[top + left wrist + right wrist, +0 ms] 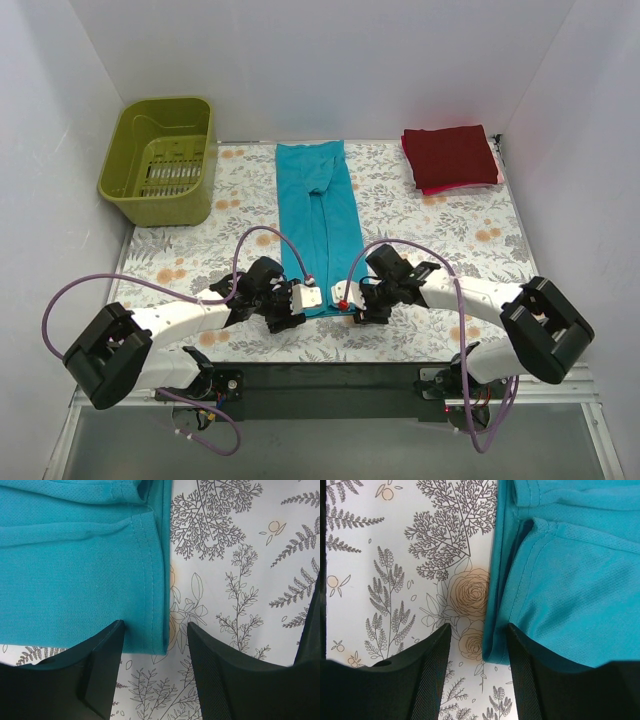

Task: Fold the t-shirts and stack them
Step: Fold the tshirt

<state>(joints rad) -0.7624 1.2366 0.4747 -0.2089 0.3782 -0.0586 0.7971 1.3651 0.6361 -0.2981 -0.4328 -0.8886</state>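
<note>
A teal t-shirt (320,220), folded lengthwise into a long strip, lies flat in the middle of the table. My left gripper (306,296) is open at the strip's near left corner; in the left wrist view (155,630) the hemmed corner of the shirt (75,580) lies between the jaws. My right gripper (345,298) is open at the near right corner; in the right wrist view (479,632) the shirt's folded edge (570,580) lies between the jaws. A folded dark red t-shirt (450,153) lies on a pink one (462,186) at the back right.
An olive-green plastic basket (160,160) stands at the back left. A floral tablecloth (440,230) covers the table. White walls close in the back and both sides. The black mounting bar (330,380) runs along the near edge.
</note>
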